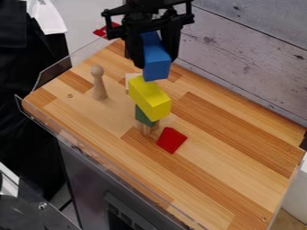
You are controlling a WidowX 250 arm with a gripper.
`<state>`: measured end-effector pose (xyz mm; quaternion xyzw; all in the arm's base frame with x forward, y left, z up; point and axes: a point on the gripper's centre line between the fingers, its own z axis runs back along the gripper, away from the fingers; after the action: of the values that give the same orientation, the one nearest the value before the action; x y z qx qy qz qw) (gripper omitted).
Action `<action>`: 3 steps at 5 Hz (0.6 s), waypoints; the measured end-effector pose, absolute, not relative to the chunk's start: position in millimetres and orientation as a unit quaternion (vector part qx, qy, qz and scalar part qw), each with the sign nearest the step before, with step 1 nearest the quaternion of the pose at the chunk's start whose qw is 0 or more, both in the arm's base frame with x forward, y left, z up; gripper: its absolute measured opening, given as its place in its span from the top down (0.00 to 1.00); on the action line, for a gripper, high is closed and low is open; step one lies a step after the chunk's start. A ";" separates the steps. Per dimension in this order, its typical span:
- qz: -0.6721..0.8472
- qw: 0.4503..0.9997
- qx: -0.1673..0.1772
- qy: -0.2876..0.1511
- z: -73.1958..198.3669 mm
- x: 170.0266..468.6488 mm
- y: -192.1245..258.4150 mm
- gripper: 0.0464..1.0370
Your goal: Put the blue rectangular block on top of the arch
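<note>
Two steps, lowering and releasing, are seemingly remaining, with grasp and lift done: the black two-finger claw is pinching the blue rectangular block between its fingers, while a yellow rectangular block is topping the green-and-wood stack below the claw.

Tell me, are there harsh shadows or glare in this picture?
Camera view: the light looks soft, with no hard-edged shadows on the table; the yellow block's upper face is brighter than its end; thin pale glints run along the clear edging; the black end effector is dark enough to hide some detail.
</note>
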<state>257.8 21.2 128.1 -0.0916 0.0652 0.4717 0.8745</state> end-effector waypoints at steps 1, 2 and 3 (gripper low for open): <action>0.479 0.870 -0.097 0.066 125.3 259.0 21.7 0.46; 0.493 0.862 -0.093 0.071 117.7 255.5 21.0 0.46; 0.504 0.853 -0.108 0.078 109.0 252.7 13.1 0.46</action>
<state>252.7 13.1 109.0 -0.1075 0.0784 0.5041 0.8533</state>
